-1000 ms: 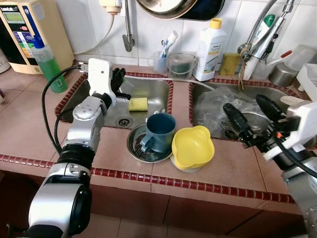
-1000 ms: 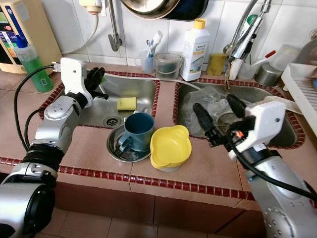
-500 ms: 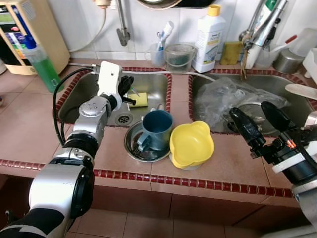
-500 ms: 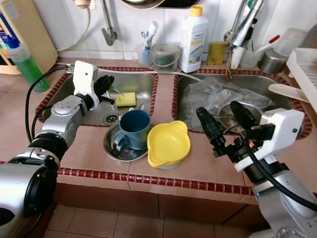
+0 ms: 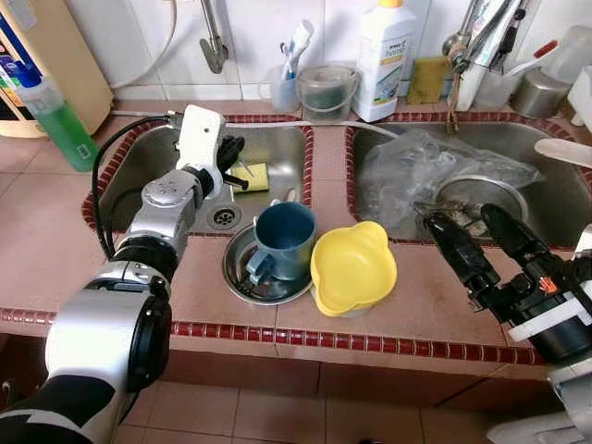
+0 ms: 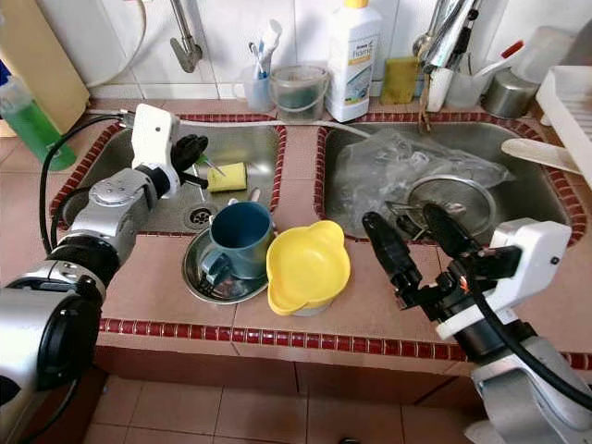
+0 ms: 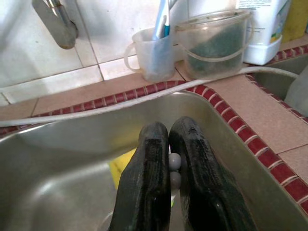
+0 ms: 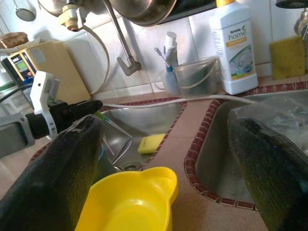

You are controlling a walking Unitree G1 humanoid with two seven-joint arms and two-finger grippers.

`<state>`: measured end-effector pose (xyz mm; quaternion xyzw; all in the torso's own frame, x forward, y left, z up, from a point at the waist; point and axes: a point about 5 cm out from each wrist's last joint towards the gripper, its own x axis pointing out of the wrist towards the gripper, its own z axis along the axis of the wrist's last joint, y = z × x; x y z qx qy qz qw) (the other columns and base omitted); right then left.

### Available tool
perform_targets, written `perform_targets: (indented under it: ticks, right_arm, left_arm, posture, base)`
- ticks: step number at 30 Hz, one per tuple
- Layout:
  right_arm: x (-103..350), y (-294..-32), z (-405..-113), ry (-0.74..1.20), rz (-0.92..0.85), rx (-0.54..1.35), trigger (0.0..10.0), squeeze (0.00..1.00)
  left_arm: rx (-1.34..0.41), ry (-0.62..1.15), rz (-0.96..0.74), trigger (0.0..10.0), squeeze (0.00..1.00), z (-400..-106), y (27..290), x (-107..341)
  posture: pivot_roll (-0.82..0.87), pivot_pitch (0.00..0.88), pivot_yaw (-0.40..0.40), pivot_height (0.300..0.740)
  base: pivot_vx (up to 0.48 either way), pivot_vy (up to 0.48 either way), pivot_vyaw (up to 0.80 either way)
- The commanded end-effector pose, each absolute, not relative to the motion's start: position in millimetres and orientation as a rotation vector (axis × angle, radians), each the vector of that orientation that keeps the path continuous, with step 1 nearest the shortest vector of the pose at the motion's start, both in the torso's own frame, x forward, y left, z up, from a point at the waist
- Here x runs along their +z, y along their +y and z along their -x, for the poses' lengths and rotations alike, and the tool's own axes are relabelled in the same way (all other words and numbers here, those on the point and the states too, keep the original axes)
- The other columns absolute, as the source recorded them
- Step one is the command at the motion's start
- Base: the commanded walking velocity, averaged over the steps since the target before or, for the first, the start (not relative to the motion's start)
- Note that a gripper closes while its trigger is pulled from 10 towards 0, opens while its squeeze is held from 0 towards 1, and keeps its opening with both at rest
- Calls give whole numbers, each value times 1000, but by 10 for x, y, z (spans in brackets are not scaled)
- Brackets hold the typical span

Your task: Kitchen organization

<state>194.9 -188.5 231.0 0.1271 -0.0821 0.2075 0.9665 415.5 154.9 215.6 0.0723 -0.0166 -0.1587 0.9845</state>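
My left gripper (image 5: 232, 161) hangs over the left sink (image 5: 148, 176), shut on a thin stick-like utensil (image 6: 213, 167) that pokes out toward a yellow sponge (image 5: 256, 176). On the counter in front sit a blue mug (image 5: 280, 239) in a steel dish (image 5: 236, 282) and a yellow bowl (image 5: 352, 268) beside it. My right gripper (image 5: 461, 218) is open with nothing between its fingers. It hovers over the counter to the right of the bowl, at the front edge of the right sink (image 5: 555, 199).
A crumpled clear plastic bag (image 5: 421, 171) and a steel strainer (image 5: 481, 196) lie in the right sink. Along the back stand a white detergent bottle (image 5: 383, 51), a clear bucket (image 5: 326, 90), a toothbrush cup (image 5: 283, 88) and a green soap bottle (image 5: 57, 120). A dish rack (image 6: 566, 102) is at far right.
The camera has tilted down and shifted. The left gripper stays over the left sink, a little nearer the sponge. The right gripper stays open beside the bowl.
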Motion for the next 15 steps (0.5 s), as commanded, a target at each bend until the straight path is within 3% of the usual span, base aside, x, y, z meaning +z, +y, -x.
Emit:
perform_targets:
  ticks: [1,9,10,11,12,13,14,15]
  right_arm:
    - [2363,-1854,-1891,-183,-244,437,10000,0]
    - [2378,-1850,-1868,-188,-259,442,10000,0]
    - [2378,-1850,-1868,-188,-259,442,10000,0]
    - [2378,-1847,-1866,-187,-257,443,10000,0]
    - [2377,-1844,-1866,-187,-256,444,10000,0]
    - [2376,-1842,-1864,-186,-256,446,10000,0]
    - [2377,-1838,-1863,-186,-256,447,10000,0]
    - [2378,-1836,-1862,-186,-257,448,10000,0]
  left_arm:
    - [-293,-37,-167,10000,0,-4169,1631,2221]
    - [-279,-37,-158,10000,0,-4171,1700,2246]
    - [-279,-37,-158,10000,184,-4171,1700,2246]
    - [-279,-37,-156,10000,267,-4171,1703,2247]
    - [-279,-37,-156,10000,267,-4171,1706,2248]
    - [-278,-37,-157,10000,886,-4171,1708,2249]
    - [-277,-37,-157,10000,1000,-4171,1713,2250]
    - [-276,-36,-157,10000,1000,-4171,1716,2251]
  posture:
    - [-327,145,127,740]
    - [-327,147,131,740]
    - [-327,147,131,740]
    - [-325,149,131,740]
    - [-325,149,131,740]
    - [-325,149,131,740]
    - [-324,152,132,740]
    - [-324,151,131,740]
  base:
    - [0,0,0]
    - [0,0,0]
    - [0,0,0]
    - [0,0,0]
    - [0,0,0]
    - [0,0,0]
    - [0,0,0]
    - [0,0,0]
